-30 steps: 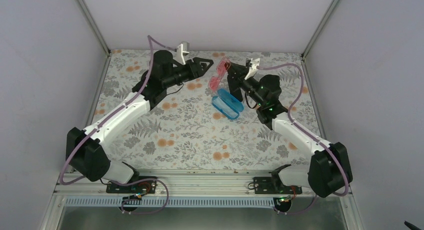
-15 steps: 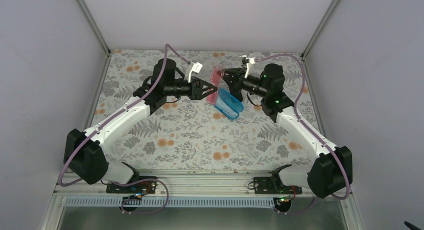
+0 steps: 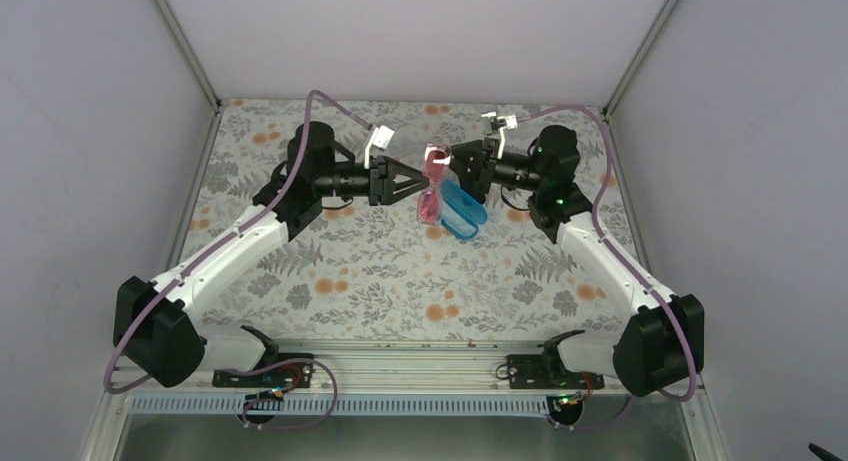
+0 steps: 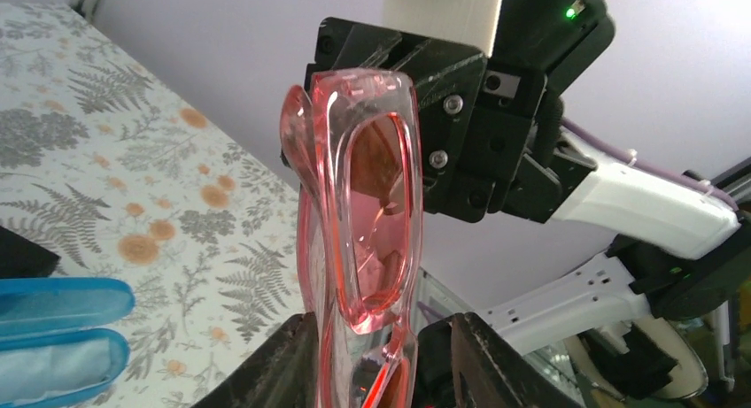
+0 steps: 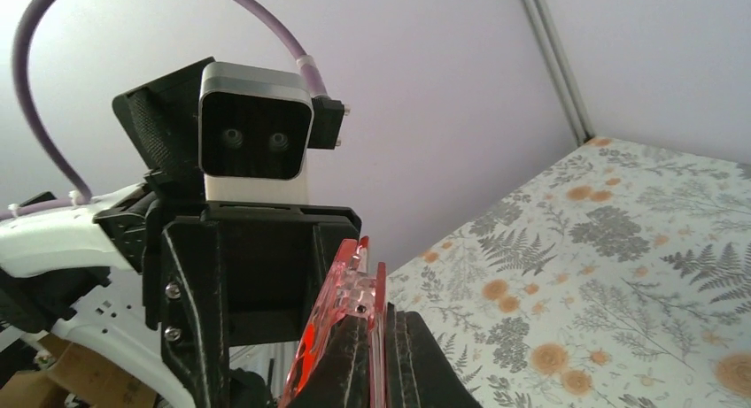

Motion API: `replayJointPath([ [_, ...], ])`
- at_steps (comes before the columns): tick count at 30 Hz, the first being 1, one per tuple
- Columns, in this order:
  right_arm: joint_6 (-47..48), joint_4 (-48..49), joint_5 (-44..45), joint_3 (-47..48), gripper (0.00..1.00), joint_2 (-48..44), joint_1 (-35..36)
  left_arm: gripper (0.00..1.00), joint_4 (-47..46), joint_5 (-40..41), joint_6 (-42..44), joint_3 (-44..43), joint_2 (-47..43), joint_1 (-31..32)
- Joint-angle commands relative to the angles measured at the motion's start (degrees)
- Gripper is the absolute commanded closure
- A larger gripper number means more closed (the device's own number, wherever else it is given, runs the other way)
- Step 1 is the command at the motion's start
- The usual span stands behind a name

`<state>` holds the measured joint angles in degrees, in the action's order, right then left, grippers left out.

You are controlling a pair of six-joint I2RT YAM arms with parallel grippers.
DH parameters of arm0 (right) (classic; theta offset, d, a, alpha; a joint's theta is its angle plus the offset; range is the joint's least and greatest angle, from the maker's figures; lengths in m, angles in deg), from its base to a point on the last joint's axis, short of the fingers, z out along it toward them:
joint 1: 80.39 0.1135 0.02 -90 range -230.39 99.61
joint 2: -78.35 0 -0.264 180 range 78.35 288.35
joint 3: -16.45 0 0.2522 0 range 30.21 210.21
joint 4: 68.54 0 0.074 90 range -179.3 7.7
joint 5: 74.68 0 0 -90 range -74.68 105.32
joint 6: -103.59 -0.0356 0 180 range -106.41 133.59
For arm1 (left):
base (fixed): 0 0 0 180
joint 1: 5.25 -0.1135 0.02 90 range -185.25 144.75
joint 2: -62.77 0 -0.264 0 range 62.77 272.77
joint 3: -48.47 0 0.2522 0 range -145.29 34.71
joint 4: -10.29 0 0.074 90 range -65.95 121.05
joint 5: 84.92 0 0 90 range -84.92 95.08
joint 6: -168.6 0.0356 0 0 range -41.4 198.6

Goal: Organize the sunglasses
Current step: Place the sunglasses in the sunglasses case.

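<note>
Right gripper (image 3: 447, 164) is pinched tight on the sunglasses (image 3: 430, 186), its fingers (image 5: 416, 359) closed on the thin pink edge of the frame and holding it up in the air. Directly opposite, tip to tip, the left gripper (image 3: 418, 184) faces it. The sunglasses stand between the two grippers, turned so that one pink lens sits above the other. In the left wrist view the sunglasses (image 4: 359, 240) rise from between that gripper's own fingers (image 4: 297, 368). Its jaws are set narrowly to either side of the lower lens, but I cannot tell whether they press on it yet. Below both grippers, slightly to the right gripper's side, a glossy blue case (image 3: 462, 209) lies open on the flowered table (image 3: 380, 271), its two halves side by side.
</note>
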<state>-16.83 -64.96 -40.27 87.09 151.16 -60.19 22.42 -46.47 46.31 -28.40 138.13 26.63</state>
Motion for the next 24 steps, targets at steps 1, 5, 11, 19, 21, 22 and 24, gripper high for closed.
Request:
replayJointPath([
  [1, -2.5, 3.7, -4.7, 0.5, 0.96, 0.0, -0.5, 0.65, -7.4, -2.0, -6.2, 1.6, -1.6, -0.4],
  [5, -3.4, 5.0, -5.6, 0.3, 0.96, 0.1, -0.5, 0.78, -9.5, -1.4, -8.9, 2.8, -1.1, -0.7],
  [11, -3.4, 5.2, -6.2, 0.0, 0.96, 0.0, -0.5, 0.90, -12.4, -1.7, -10.9, 3.9, -0.9, -0.7],
  [19, -3.3, 5.5, -6.4, -1.5, 0.96, -0.1, -0.5, 0.98, -14.4, -1.8, -11.4, 4.3, -1.1, -0.9],
  [21, -3.4, 5.8, -6.5, -2.0, 0.95, -0.4, -0.5, 0.98, -15.1, -1.7, -11.6, 4.7, -1.1, -0.9],
  [22, -3.5, 5.8, -6.5, -2.2, 0.93, -0.4, -0.5, 0.98, -15.4, -1.8, -11.7, 4.9, -1.2, -0.9],
  [24, -3.5, 6.1, -6.6, -2.3, 0.93, -0.8, -0.5, 0.98, -16.3, -2.0, -12.2, 5.2, -1.3, -0.9],
])
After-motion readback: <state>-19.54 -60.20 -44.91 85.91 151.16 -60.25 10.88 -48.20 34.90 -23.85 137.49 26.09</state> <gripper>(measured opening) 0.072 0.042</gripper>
